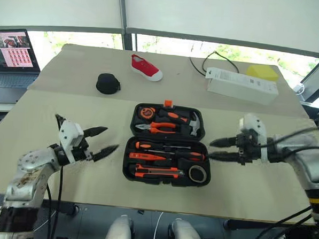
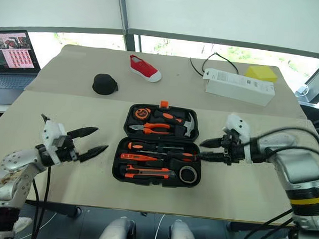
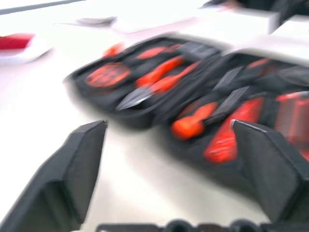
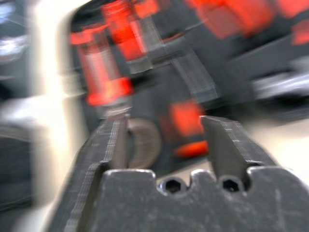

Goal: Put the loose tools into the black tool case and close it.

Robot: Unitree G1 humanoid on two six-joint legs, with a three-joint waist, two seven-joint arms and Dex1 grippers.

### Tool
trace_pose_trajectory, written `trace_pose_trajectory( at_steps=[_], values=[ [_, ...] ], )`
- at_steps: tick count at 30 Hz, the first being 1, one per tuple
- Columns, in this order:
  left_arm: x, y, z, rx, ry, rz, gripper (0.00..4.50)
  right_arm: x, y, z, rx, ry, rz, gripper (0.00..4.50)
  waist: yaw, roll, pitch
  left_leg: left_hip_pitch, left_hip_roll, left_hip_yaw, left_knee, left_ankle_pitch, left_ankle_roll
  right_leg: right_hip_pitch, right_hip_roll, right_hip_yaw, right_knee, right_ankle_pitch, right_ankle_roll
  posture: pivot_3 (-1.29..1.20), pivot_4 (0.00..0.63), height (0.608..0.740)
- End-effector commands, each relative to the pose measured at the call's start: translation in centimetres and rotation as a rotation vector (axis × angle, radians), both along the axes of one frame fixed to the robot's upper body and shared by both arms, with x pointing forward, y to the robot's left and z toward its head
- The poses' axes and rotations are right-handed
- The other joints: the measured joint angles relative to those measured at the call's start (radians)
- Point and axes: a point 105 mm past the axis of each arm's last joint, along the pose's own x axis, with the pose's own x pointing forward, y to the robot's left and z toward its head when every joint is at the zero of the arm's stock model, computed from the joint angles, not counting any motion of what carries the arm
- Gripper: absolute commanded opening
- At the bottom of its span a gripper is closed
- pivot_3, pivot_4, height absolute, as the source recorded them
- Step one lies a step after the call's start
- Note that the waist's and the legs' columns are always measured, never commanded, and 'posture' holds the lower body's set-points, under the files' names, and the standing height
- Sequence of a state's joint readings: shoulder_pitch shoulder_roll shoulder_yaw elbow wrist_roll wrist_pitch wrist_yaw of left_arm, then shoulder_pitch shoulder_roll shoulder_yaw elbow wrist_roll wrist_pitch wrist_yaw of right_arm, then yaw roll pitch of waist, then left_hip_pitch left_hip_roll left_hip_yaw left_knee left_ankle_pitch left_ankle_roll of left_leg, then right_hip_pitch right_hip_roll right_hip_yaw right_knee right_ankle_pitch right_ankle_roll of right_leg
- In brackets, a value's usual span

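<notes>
Tabletop (image 1: 66,163) — grippers (image 1: 102,142) (image 1: 218,148) flanking case (image 1: 168,145)

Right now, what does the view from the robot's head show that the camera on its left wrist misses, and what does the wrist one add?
Only the head view takes in the whole table: both grippers, left and right, flanking the open black tool case, plus the small black pouch, the white box, the yellow block and the laptop. Only the left wrist view gives a blurred close-up between that gripper's spread fingers, with an orange-handled screwdriver just ahead. Both show the case lying open with tools in its slots, and the red shoe.
</notes>
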State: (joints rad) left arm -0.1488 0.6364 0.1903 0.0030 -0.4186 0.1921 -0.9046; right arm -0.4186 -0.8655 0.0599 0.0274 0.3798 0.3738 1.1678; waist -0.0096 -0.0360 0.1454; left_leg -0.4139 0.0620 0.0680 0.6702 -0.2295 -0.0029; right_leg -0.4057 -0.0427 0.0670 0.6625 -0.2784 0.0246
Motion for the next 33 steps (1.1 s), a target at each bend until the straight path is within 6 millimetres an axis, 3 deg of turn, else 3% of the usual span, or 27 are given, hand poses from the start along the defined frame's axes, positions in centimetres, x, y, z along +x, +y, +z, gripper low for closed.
trace_pose_trajectory(
  at_steps=[1, 4, 8, 13, 16, 24, 29, 30, 33],
  values=[
    [1.4, -0.7, -0.8, 0.01, 0.046, 0.037, 2.77, 2.2, -0.9, -0.4, -0.053, -0.214, -0.067, 1.26, -0.002, 0.0, 0.0, 0.0, 0.0, 0.0, 0.0, 0.0, 0.0, 0.0, 0.0, 0.0, 0.0, 0.0, 0.0, 0.0, 0.15, 0.74],
    [2.6, -1.9, -1.9, 0.012, 0.114, 0.043, 1.64, 3.4, -0.2, -2.0, -0.062, -0.251, -0.097, 0.16, -0.004, 0.0, 0.0, -0.001, -0.001, 0.0, 0.0, 0.0, 0.0, -0.001, 0.0, 0.0, 0.0, 0.0, 0.0, 0.0, 0.15, 0.74],
    [3.5, -4.0, -2.1, 0.004, 0.131, -0.024, 0.3, 4.3, 1.3, -2.8, -0.03, -0.277, -0.099, 0.0, -0.005, 0.0, 0.0, -0.001, 0.0, 0.001, 0.0, 0.0, 0.0, -0.001, 0.0, 0.001, 0.001, 0.0, 0.0, 0.0, 0.15, 0.74],
    [3.7, -5.5, -2.1, 0.002, 0.146, -0.08, 0.3, 3.2, 3.0, -3.0, 0.029, -0.232, -0.031, 0.0, -0.008, 0.0, 0.0, -0.001, 0.0, 0.001, 0.0, 0.0, 0.0, -0.001, 0.0, 0.001, 0.001, 0.0, 0.0, 0.0, 0.15, 0.74],
    [2.2, -6.2, -2.7, 0.014, 0.204, -0.167, 0.3, 1.6, 3.4, -3.4, 0.031, -0.176, 0.003, 0.0, -0.008, 0.0, 0.0, 0.0, 0.0, 0.001, -0.001, 0.0, 0.0, -0.001, 0.001, 0.001, 0.001, 0.0, 0.0, 0.0, 0.15, 0.74],
    [0.2, -5.6, -2.2, -0.009, 0.238, -0.208, 0.3, -0.8, 2.5, -4.2, 0.032, -0.131, -0.065, 0.0, -0.003, 0.001, 0.0, -0.001, 0.0, 0.001, -0.002, 0.0, 0.0, -0.001, 0.0, 0.001, -0.001, 0.0, 0.0, 0.0, 0.15, 0.74],
    [0.3, -3.4, -1.2, -0.02, 0.219, -0.12, 0.3, -0.6, 1.0, -1.7, 0.135, -0.189, -0.174, 0.0, -0.003, 0.001, 0.0, 0.0, 0.0, 0.001, -0.002, 0.0, 0.0, -0.001, 0.0, 0.001, 0.0, 0.0, 0.0, 0.0, 0.15, 0.74],
    [0.6, -2.5, -1.0, 0.032, 0.185, -0.08, 0.21, -0.8, 0.8, -1.5, 0.137, -0.155, -0.181, 0.29, -0.003, 0.001, 0.0, 0.0, 0.0, 0.001, -0.002, 0.0, 0.0, -0.001, 0.0, 0.001, 0.0, 0.0, 0.0, 0.0, 0.15, 0.74],
    [-0.2, -0.6, -0.5, 0.119, 0.218, -0.052, 0.99, -0.8, -0.6, -0.3, 0.133, -0.06, -0.255, 1.05, -0.005, 0.001, 0.001, 0.0, 0.0, 0.0, -0.002, 0.0, 0.0, -0.001, 0.0, 0.001, 0.001, 0.0, 0.0, 0.0, 0.15, 0.74]
  ],
)
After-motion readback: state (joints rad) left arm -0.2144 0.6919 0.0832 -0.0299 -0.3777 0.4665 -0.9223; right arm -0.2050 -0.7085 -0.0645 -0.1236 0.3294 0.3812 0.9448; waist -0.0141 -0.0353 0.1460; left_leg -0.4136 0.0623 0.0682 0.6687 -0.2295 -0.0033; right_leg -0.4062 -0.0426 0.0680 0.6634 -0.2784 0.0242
